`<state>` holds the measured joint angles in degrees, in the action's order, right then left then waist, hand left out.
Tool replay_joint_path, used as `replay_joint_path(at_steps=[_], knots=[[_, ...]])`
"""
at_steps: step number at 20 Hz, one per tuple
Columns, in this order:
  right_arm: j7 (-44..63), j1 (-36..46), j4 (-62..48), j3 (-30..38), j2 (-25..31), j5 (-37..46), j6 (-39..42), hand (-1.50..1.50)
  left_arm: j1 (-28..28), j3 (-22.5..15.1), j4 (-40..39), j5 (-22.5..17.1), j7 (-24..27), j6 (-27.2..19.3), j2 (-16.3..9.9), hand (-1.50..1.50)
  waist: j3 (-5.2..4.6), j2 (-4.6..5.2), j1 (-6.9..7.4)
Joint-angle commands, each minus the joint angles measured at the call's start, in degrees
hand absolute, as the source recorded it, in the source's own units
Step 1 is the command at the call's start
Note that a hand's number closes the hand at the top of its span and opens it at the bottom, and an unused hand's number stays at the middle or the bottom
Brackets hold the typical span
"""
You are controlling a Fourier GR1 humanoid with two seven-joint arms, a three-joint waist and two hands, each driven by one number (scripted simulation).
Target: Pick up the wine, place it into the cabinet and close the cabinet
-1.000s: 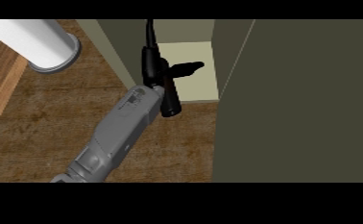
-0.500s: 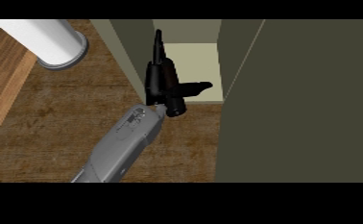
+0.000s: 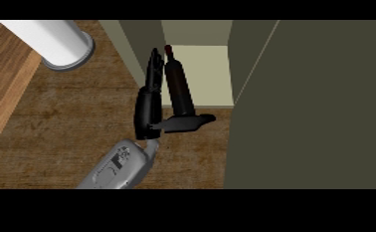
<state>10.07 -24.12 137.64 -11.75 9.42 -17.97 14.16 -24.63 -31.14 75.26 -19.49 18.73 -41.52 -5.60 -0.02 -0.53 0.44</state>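
The wine bottle (image 3: 178, 86) is dark, with its neck pointing away from me. It rests on the pale floor of the open cabinet (image 3: 211, 71), at the cabinet's left side. My left hand (image 3: 149, 110) lies along the bottle's left side with its fingers (image 3: 154, 71) straight. The thumb (image 3: 189, 121) sticks out to the right just under the bottle's base. The hand is open and touches or nearly touches the bottle. My right hand does not show.
The cabinet's dark green door (image 3: 308, 106) stands open and fills the right side of the view. A white cylinder (image 3: 58, 42) stands at the upper left on the wooden counter (image 3: 73, 121). A lighter wooden strip runs along the far left edge.
The hand has drawn back toward me, while the bottle has stayed in the cabinet opening. Its fingers are still straight beside the bottle.
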Motion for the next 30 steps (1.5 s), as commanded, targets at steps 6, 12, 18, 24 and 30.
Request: replay_joint_path(at_steps=[6, 12, 18, 24, 30], knots=[[6.39, -3.93, 14.49, 2.07, 3.55, -0.8, -1.45, -1.5, 13.25, -1.55, 19.08, 1.84, -4.36, 3.3, -11.7, -1.5, -0.01, 0.09, -0.7], [7.06, -0.94, 10.0, 0.63, 3.83, -0.27, -0.52, 1.5, 23.8, 2.41, 30.71, -3.47, -2.73, 12.66, -18.82, -1.5, -0.03, 0.25, -0.38], [3.2, -3.28, 7.48, -0.05, 12.09, 0.61, 11.05, 1.5, 25.71, 4.74, 31.5, -7.86, -1.93, 21.55, -22.46, 1.5, -0.03, 0.27, -1.03], [2.12, -6.18, 10.16, -2.64, 10.51, 4.68, 9.95, 1.5, 33.72, 9.87, 32.95, -10.86, 3.03, 29.34, -25.94, 1.5, -0.03, 0.3, -0.7], [0.09, -3.53, 8.31, 2.58, 12.84, -2.45, 12.63, 1.5, 37.79, 16.45, 36.38, -14.37, 1.56, 33.36, -29.47, 1.5, 0.01, 0.36, -0.26]])
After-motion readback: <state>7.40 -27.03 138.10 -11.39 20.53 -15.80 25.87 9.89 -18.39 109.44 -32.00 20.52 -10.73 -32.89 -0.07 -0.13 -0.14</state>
